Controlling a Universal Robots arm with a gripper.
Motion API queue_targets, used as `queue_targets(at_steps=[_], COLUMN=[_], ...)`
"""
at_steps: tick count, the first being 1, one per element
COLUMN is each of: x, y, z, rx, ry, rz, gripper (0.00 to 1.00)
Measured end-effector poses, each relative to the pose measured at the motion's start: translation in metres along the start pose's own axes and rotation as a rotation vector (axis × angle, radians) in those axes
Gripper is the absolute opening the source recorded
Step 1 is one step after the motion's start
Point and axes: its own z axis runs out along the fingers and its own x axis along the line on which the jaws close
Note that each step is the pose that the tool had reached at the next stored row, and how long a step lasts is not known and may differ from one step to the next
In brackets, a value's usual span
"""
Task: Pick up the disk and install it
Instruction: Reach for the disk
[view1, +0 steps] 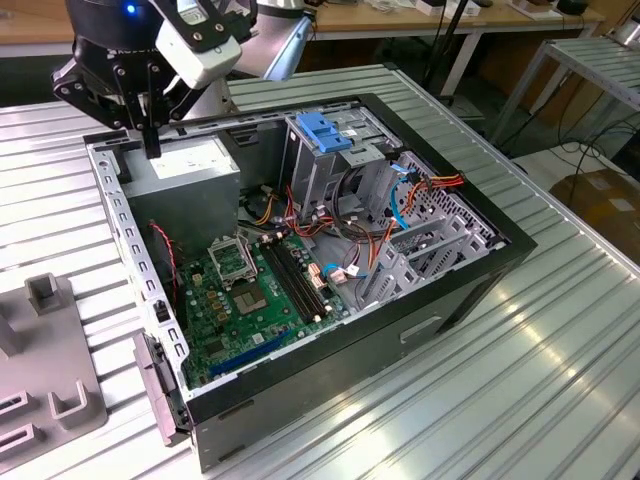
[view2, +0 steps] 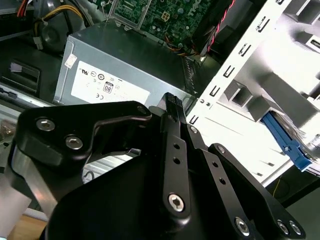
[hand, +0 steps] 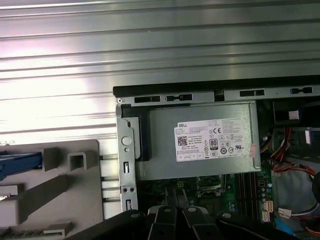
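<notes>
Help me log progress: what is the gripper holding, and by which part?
Nothing: the gripper hangs empty, fingers together, over the power supply.

Case (view1: 330, 380): you have it lying open side up on the surface (view1: 560, 380).
Power supply (view1: 185, 175): in the case's far corner, toward the exterior view's left; your gripper (view1: 150, 140) hangs just above it.
Motherboard (view1: 250, 300): on the case floor, in front of the power supply.
Drive cage (view1: 325, 150): to the exterior view's right of the power supply.
Holder (view1: 50, 370): on the surface outside the case, at the exterior view's left; the disk (view2: 287, 142) sits in it.
</notes>
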Motion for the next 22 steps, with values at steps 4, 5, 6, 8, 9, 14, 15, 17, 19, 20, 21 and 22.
queue_targets(at_steps=[4,5,6,8,9,14,15,17,19,20,21,22], x=[0.0042,0.0056,0.0071,0.0092,0.0101,0.0149,0.0160,0.0176,0.0193,0.0200,0.0209,0.0217], y=[-0.0003,-0.0004,-0.0005,-0.0007,-0.0008,-0.0011,-0.0012,-0.0013,-0.0015,-0.0015,-0.0016,-0.0016], z=[-0.0001,-0.0001,-0.0002,-0.0003,-0.0003,-0.0004,-0.0004,-0.0004,-0.0005,-0.0005,-0.0005,-0.0005], rx=[0.0000,-0.0001,-0.0001,0.0000,0.0000,0.0000,0.0000,0.0000,0.0001,0.0000,0.0000,0.0000], ry=[0.0000,0.0000,0.0000,0.0001,0.0001,0.0002,0.0002,0.0002,0.0003,0.0002,0.0002,0.0002], rz=[0.000,0.000,0.000,0.000,0.000,0.000,0.000,0.000,0.000,0.000,0.000,0.000], gripper=[0.10,0.10,0.10,0.10,0.10,0.10,0.10,0.10,0.10,0.10,0.10,0.10])
